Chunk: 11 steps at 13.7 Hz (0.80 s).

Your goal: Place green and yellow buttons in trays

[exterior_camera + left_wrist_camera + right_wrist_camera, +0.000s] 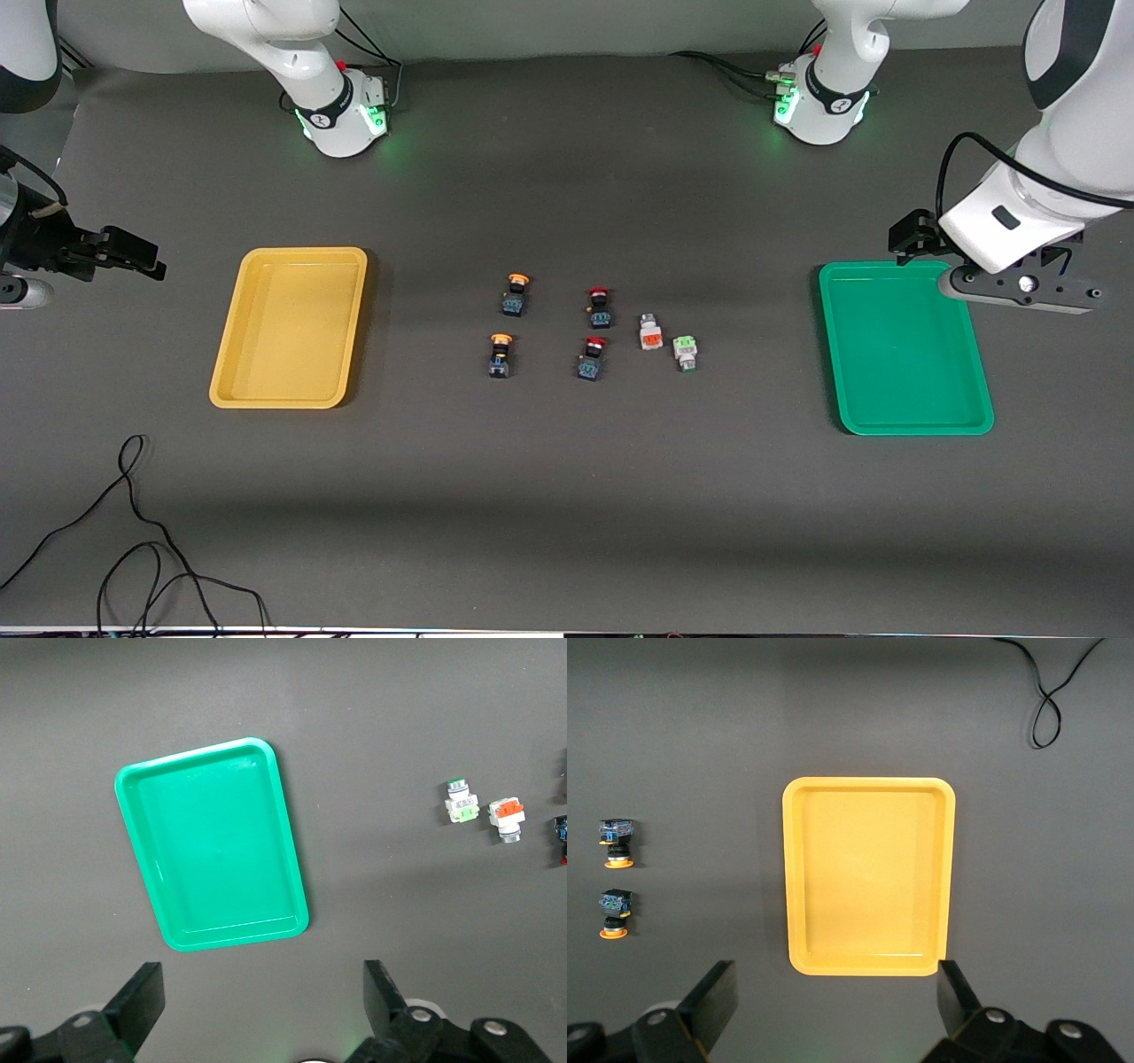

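Observation:
Two dark buttons with yellow-orange caps [516, 295] [500, 354] stand mid-table, also in the right wrist view [616, 842] [613, 914]. Toward the left arm's end of them sit a white orange-faced block [651, 332] [508, 818] and a green-faced block [685, 352] [461, 804]. The yellow tray [306, 253] [868, 970] lies toward the right arm's end and the green tray [912, 431] [235, 939] toward the left arm's end; each holds nothing. My left gripper [908, 241] [261, 979] hangs open by the green tray's corner. My right gripper [142, 257] [835, 979] hangs open, apart from the yellow tray. Neither holds anything.
Two dark buttons with red caps [600, 307] [592, 358] stand between the yellow-capped buttons and the white blocks. A loose black cable [133, 532] [1050, 700] curls on the table near the front camera at the right arm's end.

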Each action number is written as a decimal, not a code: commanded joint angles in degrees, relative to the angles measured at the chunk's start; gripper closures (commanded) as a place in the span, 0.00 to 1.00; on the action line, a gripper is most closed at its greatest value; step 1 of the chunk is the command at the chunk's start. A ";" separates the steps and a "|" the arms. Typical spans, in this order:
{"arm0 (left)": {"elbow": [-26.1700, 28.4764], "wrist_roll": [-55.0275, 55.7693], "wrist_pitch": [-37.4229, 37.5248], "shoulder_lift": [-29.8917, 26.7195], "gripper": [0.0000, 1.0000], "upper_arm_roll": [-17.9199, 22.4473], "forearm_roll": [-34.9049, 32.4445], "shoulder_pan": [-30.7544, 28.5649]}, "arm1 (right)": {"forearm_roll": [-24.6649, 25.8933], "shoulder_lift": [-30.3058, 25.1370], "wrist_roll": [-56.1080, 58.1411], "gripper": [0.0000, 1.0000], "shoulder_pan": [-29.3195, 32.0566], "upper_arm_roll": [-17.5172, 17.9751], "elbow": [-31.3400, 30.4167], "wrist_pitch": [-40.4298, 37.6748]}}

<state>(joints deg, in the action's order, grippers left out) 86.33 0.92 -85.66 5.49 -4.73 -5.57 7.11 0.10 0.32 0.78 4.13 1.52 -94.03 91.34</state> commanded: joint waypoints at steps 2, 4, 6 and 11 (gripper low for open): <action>-1.08 -0.83 1.19 0.40 0.00 0.07 -0.58 0.01 | -0.89 0.29 0.37 0.00 0.09 0.15 0.95 0.15; -1.08 -0.83 1.19 0.40 0.00 0.07 -0.58 -0.08 | -0.89 0.29 0.54 0.00 0.09 0.15 1.04 0.15; -1.08 -0.83 1.19 0.40 0.00 0.07 -0.58 -0.08 | -0.89 0.21 0.54 0.00 0.00 0.15 0.86 0.15; -1.08 -0.83 1.19 0.40 0.00 0.07 -0.58 -0.08 | -0.89 -0.15 0.28 0.00 -0.87 0.24 0.16 0.07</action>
<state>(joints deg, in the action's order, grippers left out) 86.33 0.92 -85.57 5.49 -4.72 -5.57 7.06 0.10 0.32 0.78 4.00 1.63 -93.81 91.34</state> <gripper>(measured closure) 0.000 0.000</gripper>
